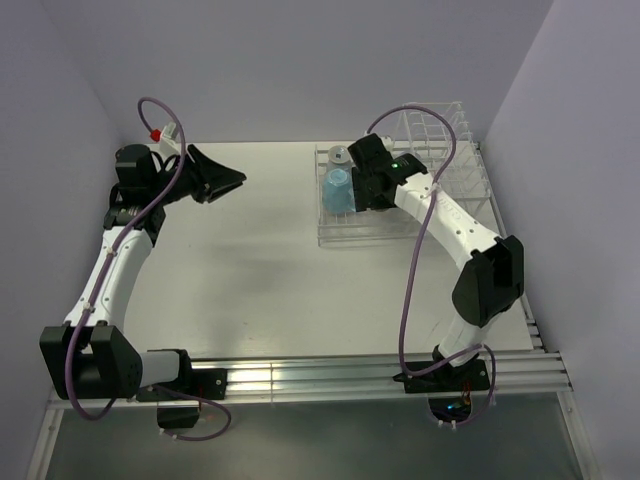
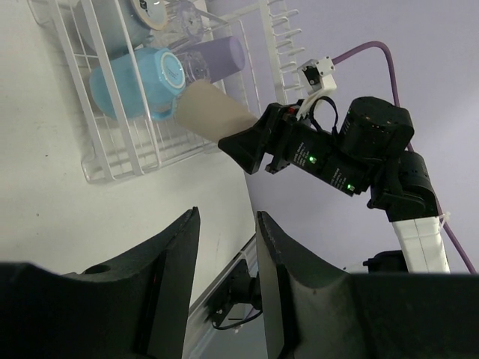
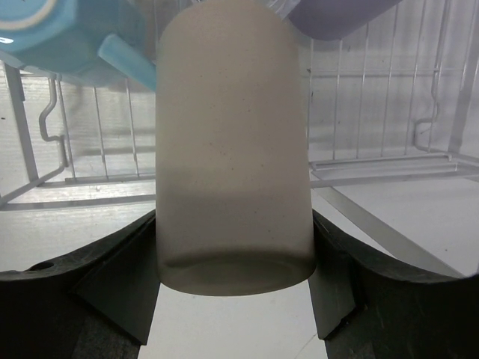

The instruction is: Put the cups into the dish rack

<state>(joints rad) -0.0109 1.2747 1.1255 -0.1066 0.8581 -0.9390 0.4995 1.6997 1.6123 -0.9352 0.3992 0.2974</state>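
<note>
I see open table [image 1: 230, 260] left of the dish rack [image 1: 340, 240]. Inside it, blue mug [image 1: 338, 190] and lavender tumbler [image 2: 221, 54] closely flank my tan cup [image 3: 232, 149].

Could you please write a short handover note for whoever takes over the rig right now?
Left claw: open and empty, above the table, away from the rack.
Right claw: shut on the tan brown cylindrical cup, at the edge of the white wire dish rack.
In the rack: a light blue handled mug upside down, a lavender tumbler, clear glass and a second mug behind them.
Done: those are loaded.
Left: set the tan cup into the rack and release it. I see no other cup outside the rack.
</note>
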